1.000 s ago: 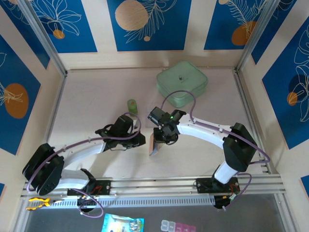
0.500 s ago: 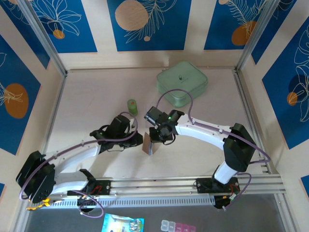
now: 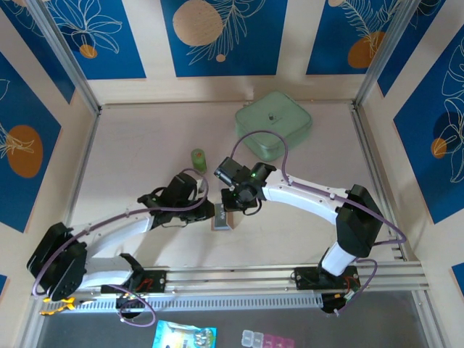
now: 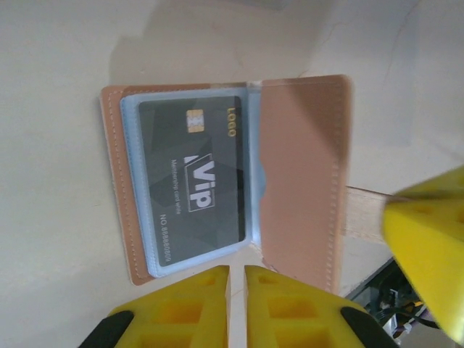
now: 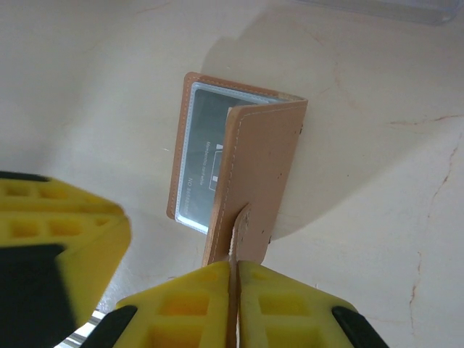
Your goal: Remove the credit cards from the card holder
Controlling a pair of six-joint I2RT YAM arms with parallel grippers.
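1. Pinching the tab (image 5: 240, 226) of the card holder (image 5: 254, 159) in the right gripper (image 5: 233, 283), yellow fingers clamped flat on it, flap raised off the base.
2. Hovering the left gripper (image 4: 236, 290) just beside the card holder's open side, fingers almost together, nothing between them.
3. Showing a dark credit card (image 4: 192, 181) inside the card holder, under a clear sleeve (image 4: 250, 156), chip and pale "VIP" lettering up.
4. Lying base-down on the table (image 3: 145, 145), between both grippers.
5. Beyond the card holder: small green cylinder (image 3: 198, 158) near, pale green box (image 3: 273, 125) farther off.
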